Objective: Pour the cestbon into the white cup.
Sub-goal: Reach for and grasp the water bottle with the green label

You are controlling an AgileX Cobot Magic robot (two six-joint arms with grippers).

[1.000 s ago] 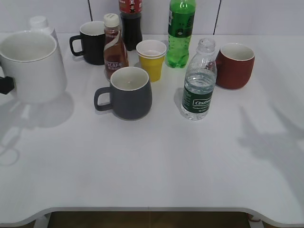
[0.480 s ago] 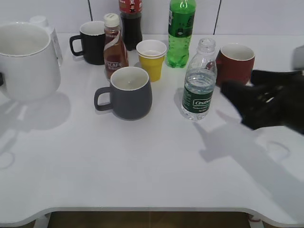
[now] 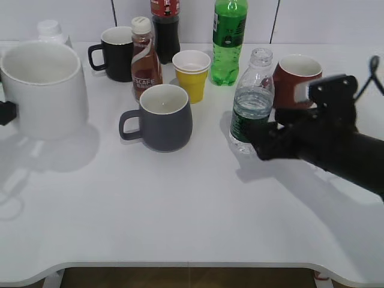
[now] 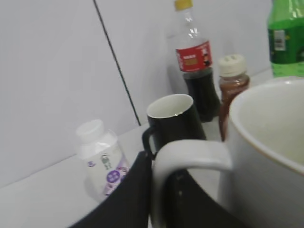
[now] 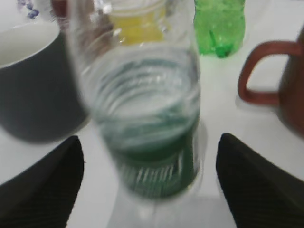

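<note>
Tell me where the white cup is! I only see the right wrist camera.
Observer: The white cup is at the far left of the table, well away from the bottle in front of you.
Operator: Is anybody holding it?
Observer: Yes. The left gripper has its fingers on both sides of the handle.
Operator: Does my bottle still need its lid taken off?
Observer: No. The exterior view shows its mouth with no cap on it.
</note>
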